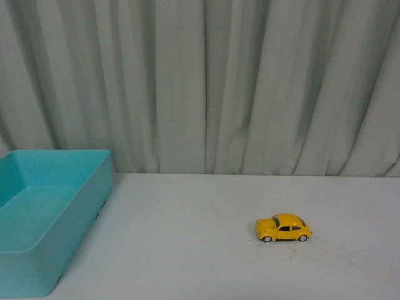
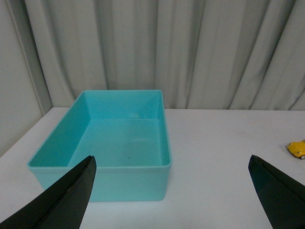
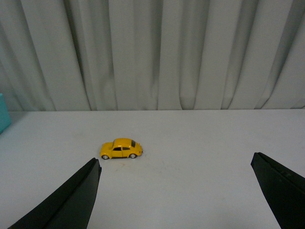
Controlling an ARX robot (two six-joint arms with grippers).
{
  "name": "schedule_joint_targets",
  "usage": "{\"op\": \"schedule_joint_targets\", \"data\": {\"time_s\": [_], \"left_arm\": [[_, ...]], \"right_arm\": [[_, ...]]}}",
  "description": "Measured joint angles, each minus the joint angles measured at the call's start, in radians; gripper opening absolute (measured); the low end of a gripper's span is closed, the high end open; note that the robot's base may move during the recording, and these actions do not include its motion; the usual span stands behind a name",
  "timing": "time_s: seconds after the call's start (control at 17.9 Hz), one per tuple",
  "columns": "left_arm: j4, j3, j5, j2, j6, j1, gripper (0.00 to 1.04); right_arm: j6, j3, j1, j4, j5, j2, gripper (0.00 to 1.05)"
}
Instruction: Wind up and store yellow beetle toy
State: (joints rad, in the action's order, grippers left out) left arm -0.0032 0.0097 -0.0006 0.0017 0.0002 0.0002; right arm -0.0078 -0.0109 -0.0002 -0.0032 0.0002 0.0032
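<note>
**A:** Where is the yellow beetle toy (image 1: 283,227) right now?

**B:** On its wheels on the table (image 1: 187,262), right of centre in the front view and side-on to that camera. Its nose seems to point toward the teal bin (image 1: 84,215). The bin sits at the table's left edge, well apart from the car, and I see nothing inside it.

**A:** And the arms?

**B:** Neither shows in the front view. From the wrist cameras, the left end effector (image 2: 171,162) is released, its fingers spread wide with nothing between them, and it faces the bin. The right end effector (image 3: 175,159) is likewise released and empty. It faces the toy, which lies ahead of it and off toward one finger rather than centred in the gap.

**A:** So which step is in hand?

**B:** The very first, I'd say — nothing is grasped, wound or stored. The right arm looks better placed for the reach.

**A:** What does the next move call for?

**B:** Centring the gap over the car, coming down and gripping across its sides. The body is glossy and rounded, so a grip set too high could slip. I can't make out any winding key, so the winding may mean dragging it backward on its wheels — that's a guess. Then it has to cross the table to the bin.
</note>
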Motion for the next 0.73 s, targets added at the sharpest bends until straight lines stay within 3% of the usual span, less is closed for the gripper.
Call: {"op": "schedule_joint_targets", "data": {"time_s": [0.73], "left_arm": [[-0.002, 0.000, 0.000, 0.001, 0.000, 0.000, 0.98]], "right_arm": [[0.000, 0.000, 0.000, -0.002, 0.000, 0.001, 0.98]]}}
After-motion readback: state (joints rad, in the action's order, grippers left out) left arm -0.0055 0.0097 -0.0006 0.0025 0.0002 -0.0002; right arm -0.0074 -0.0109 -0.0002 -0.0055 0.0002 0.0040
